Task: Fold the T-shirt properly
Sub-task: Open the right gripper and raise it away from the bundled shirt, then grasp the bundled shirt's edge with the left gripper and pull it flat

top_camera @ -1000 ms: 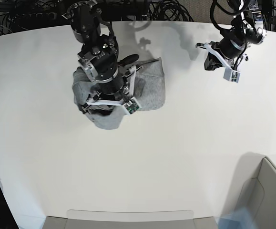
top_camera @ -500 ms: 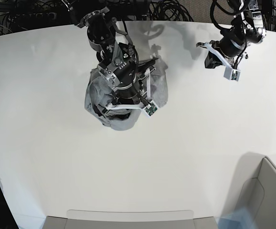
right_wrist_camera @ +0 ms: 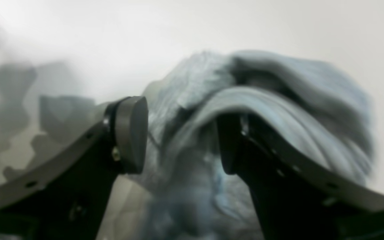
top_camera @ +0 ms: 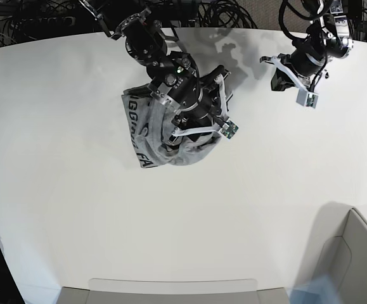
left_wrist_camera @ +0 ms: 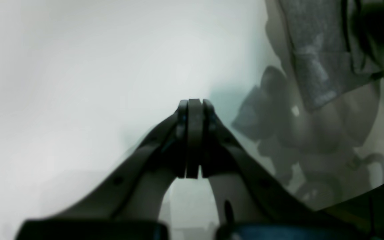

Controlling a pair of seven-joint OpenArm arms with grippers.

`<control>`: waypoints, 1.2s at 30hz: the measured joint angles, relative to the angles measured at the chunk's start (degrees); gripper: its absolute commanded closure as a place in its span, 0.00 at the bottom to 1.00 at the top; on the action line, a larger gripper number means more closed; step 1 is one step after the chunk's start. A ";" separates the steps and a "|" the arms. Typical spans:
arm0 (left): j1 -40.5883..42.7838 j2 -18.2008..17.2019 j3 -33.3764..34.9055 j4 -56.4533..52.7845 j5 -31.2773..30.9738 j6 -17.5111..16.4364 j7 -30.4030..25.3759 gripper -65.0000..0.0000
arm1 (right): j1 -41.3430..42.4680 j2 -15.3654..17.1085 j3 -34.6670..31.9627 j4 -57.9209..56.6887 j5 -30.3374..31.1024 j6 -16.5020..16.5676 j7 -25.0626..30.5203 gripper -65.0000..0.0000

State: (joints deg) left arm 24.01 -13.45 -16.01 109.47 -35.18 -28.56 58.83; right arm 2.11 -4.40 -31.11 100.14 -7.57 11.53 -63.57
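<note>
My right claw (right_wrist_camera: 178,133) stands with its pads apart, and the T-shirt (right_wrist_camera: 252,100) lies heaped between and ahead of them; a thick ridge of grey cloth drapes over my right-hand finger, touching it, while the left-hand pad (right_wrist_camera: 132,133) is clear of the cloth, so I judge that I am pinching nothing here; from above, this claw (top_camera: 193,130) sits right over the garment (top_camera: 146,136), which is bunched under and to one side of it, with a strip of black lettering turned up along the left edge; beyond the bundle there is only bare white table (top_camera: 75,209); my left claw (left_wrist_camera: 193,140) is pressed together on nothing, hanging well apart from the cloth, which shows only at the upper right corner of its view; judging by the lie of things, the shirt is a rumpled lump and not a flat, squared packet; no clean fold line is visible; so I reckon little of the folding counts as done, and spreading, smoothing and the proper folds are left.
</note>
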 measured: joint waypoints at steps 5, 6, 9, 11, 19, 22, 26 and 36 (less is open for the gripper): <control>-0.02 0.00 0.15 0.00 0.00 0.00 -0.02 1.00 | 0.74 -0.04 -0.20 -0.02 9.01 0.00 5.88 0.49; -0.02 0.00 0.15 0.00 0.00 0.00 -0.02 1.00 | 0.96 -0.07 -0.26 -0.20 9.77 0.00 6.67 0.49; -0.02 0.13 0.15 0.00 0.00 0.00 -0.04 1.00 | 2.60 0.00 -0.24 -2.23 10.36 0.04 6.99 0.49; -0.02 0.15 0.15 0.00 0.00 0.00 -0.02 1.00 | 4.00 0.09 -0.22 -3.19 10.29 0.00 6.97 0.49; -0.02 0.17 0.15 0.00 0.00 0.00 -0.02 1.00 | 0.98 2.05 1.25 4.37 10.86 0.11 7.02 0.50; 0.11 0.15 0.15 0.00 0.00 0.00 -0.04 1.00 | -0.39 4.79 7.19 7.41 10.10 0.04 6.75 0.53; -0.02 0.28 0.15 0.00 -0.02 -0.26 -0.22 1.00 | -1.31 7.91 13.05 10.34 10.47 0.00 7.08 0.55; -0.57 0.31 0.28 0.07 -17.49 -0.22 -0.48 0.80 | -5.95 15.67 36.59 12.33 18.58 -0.11 6.86 0.55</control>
State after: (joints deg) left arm 23.44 -13.15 -15.73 109.54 -52.66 -28.77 58.35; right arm -3.84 11.27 5.48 112.46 11.00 11.42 -56.71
